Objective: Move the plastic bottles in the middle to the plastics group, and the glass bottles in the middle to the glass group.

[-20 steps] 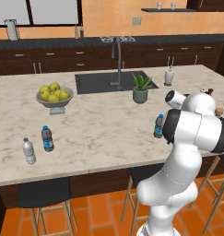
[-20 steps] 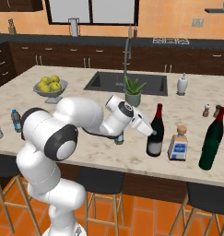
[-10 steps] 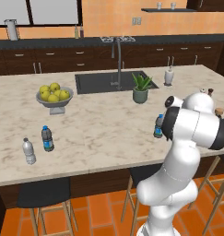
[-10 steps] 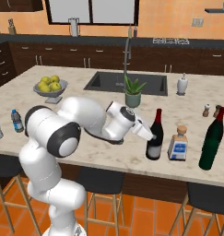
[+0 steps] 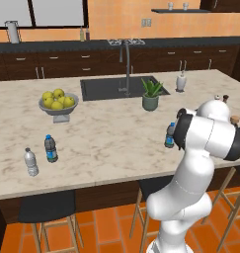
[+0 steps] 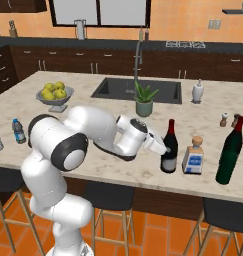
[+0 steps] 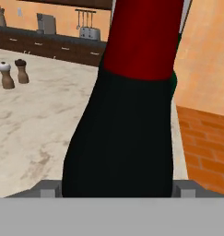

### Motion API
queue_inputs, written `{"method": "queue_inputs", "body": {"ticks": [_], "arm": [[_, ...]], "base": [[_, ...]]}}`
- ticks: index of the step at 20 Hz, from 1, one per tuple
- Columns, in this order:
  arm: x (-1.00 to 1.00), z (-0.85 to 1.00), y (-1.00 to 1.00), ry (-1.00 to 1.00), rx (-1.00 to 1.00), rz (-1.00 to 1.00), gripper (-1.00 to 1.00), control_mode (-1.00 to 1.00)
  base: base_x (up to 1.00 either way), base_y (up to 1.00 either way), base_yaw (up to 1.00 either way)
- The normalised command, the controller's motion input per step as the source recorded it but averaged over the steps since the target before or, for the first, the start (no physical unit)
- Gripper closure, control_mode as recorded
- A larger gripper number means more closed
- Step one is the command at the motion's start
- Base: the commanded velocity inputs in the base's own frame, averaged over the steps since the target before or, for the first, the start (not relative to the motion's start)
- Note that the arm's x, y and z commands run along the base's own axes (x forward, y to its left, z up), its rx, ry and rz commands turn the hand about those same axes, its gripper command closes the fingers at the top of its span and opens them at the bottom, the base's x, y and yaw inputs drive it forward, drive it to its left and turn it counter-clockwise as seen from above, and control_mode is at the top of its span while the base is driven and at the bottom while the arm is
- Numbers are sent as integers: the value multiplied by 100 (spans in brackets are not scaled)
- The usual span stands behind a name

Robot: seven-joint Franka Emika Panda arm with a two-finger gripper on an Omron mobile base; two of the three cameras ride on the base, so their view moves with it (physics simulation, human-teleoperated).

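**Fingers at the wine bottle**

We see the wine bottle (image 6: 169,147), dark glossy glass with a red neck, standing upright on the speckled marble desk (image 6: 103,107). Just to its right stands a squat pale bottle (image 6: 195,156) with a tan cap, then a tall green bottle (image 6: 230,151). Since the earlier frames the gripper (image 6: 162,148) has moved down a little and still sits against the wine bottle. In the hand view its shoulder (image 7: 118,138) lies between the fingers; we cannot tell whether they pinch it. A small blue-capped bottle (image 5: 169,135) stands behind the arm. Two water bottles (image 5: 41,154) stand close together, at the desk's left.
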Motion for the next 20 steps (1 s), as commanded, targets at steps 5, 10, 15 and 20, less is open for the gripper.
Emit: {"method": "queue_inputs", "body": {"ticks": [5,10,15,20], "arm": [[4,-3,-13,0,0,0,100,-100],[3,-26,-15,0,0,0,100,-100],[0,-5,-1,0,0,0,-100,-100],[0,0,0,0,0,0,-100,-100]], "base": [[0,0,0],[0,0,0],[0,0,0],[0,0,0]]}}
